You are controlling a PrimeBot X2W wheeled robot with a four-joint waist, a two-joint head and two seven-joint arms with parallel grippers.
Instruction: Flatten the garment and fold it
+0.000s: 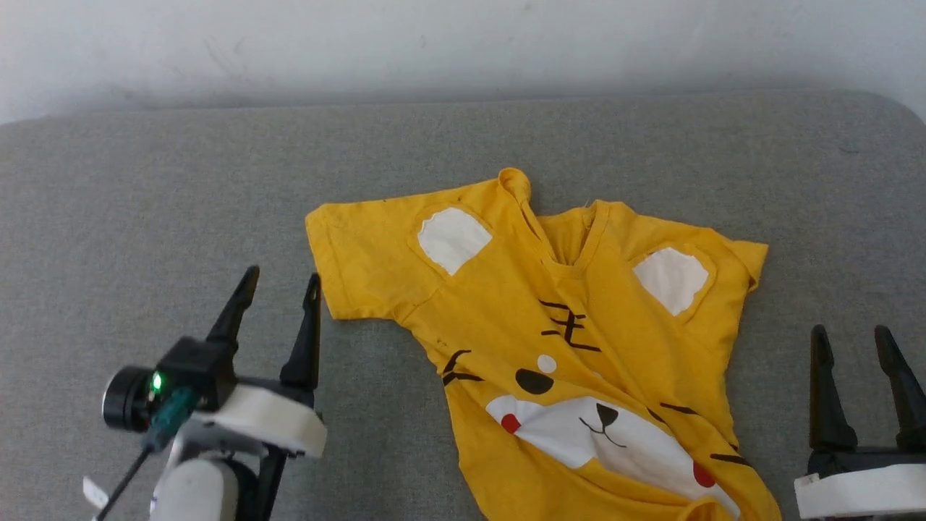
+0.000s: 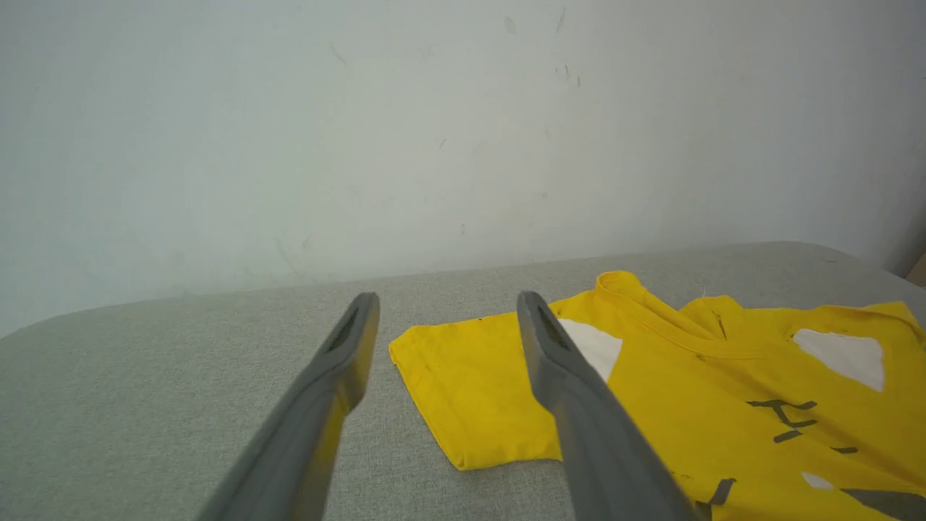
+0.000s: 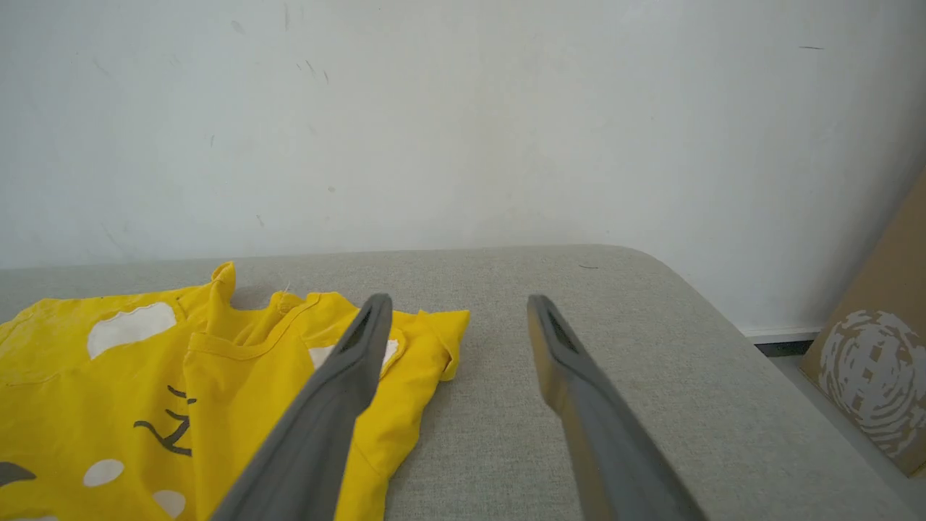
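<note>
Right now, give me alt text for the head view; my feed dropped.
A yellow T-shirt with a cartoon animal face lies print up and wrinkled on a grey padded surface, collar toward the far wall. The left claw and right claw flank it, both open and holding nothing.

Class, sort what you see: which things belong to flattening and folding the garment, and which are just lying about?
Job: bright yellow T-shirt with animal-face print; left end effector, open; right end effector, open; grey fabric table beneath the shirt.
Lying about: brown cardboard box with white print, beyond the table's edge; white wall.
</note>
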